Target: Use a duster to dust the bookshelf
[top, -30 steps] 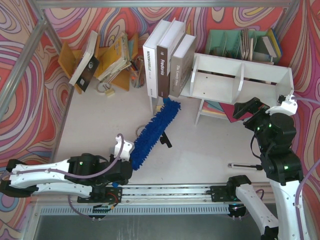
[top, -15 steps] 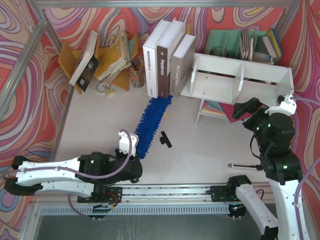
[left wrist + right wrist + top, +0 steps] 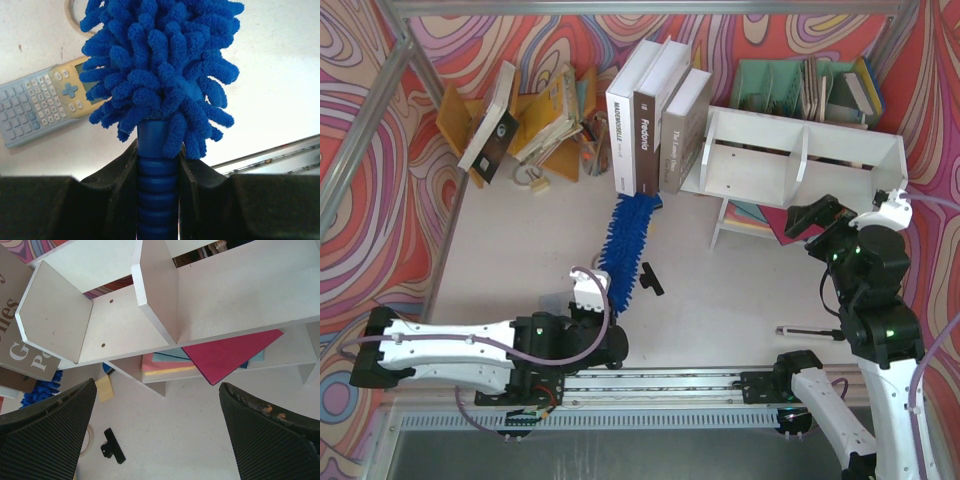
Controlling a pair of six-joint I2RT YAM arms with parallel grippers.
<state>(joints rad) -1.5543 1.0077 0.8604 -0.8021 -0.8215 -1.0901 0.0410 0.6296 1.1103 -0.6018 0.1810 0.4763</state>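
A long fluffy bright-blue microfibre duster (image 3: 623,250) stretches over the pale surface (image 3: 740,290), tip at three upright books (image 3: 650,130), small black clip (image 3: 651,279) just beside.

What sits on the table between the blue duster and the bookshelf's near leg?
A small black clip, close beside the duster; a small yellow pad and a small blue thing also lie on the stretch to the bookshelf, seen in the top view.

"G" and "P" on grey-brown book (image 3: 20,352)

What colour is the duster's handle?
Blue; the duster handle shows best in the left wrist view.
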